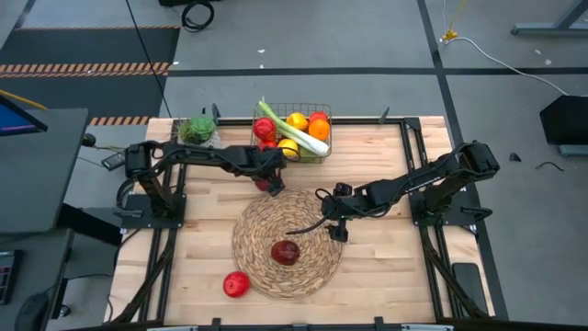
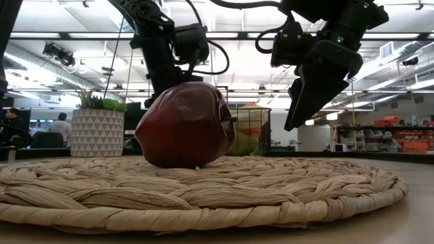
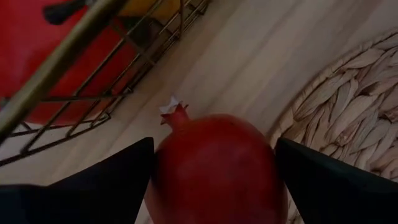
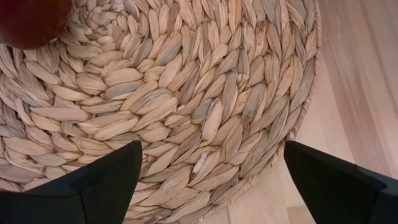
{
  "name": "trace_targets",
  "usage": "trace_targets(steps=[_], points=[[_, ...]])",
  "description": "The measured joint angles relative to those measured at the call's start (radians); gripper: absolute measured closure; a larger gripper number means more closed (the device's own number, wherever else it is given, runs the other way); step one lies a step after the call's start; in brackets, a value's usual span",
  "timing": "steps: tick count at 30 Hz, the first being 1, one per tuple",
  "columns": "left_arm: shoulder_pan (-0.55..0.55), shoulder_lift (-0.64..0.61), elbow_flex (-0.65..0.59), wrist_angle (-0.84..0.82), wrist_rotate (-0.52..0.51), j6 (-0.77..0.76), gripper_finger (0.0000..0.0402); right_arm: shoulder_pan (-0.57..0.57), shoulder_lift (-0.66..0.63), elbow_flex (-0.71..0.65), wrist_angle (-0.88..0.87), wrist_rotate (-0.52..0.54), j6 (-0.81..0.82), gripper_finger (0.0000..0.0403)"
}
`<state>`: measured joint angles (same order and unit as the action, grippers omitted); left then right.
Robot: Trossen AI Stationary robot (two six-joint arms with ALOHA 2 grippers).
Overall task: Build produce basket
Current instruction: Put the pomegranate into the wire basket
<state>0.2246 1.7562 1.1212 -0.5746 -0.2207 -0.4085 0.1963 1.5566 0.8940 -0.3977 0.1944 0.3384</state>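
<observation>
Both wide: left gripper (image 3: 211, 180) straddles a pomegranate (image 3: 217, 168) beside the basket (image 1: 292, 131); right gripper (image 4: 211, 180) over the mat (image 4: 186, 93); no writing readable.

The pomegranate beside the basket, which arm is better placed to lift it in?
Left. The left gripper sits open with the pomegranate between its fingers, right beside the basket. The right gripper hangs open over the woven mat, farther from it.
</observation>
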Motion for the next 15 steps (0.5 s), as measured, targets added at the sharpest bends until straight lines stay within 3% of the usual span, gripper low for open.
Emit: trace_targets(steps=[15], points=[[-0.066, 0.003, -0.002, -0.038, 0.005, -0.103, 0.0063, 0.000, 0.000, 0.000, 0.000, 0.001, 0.000, 0.0006]])
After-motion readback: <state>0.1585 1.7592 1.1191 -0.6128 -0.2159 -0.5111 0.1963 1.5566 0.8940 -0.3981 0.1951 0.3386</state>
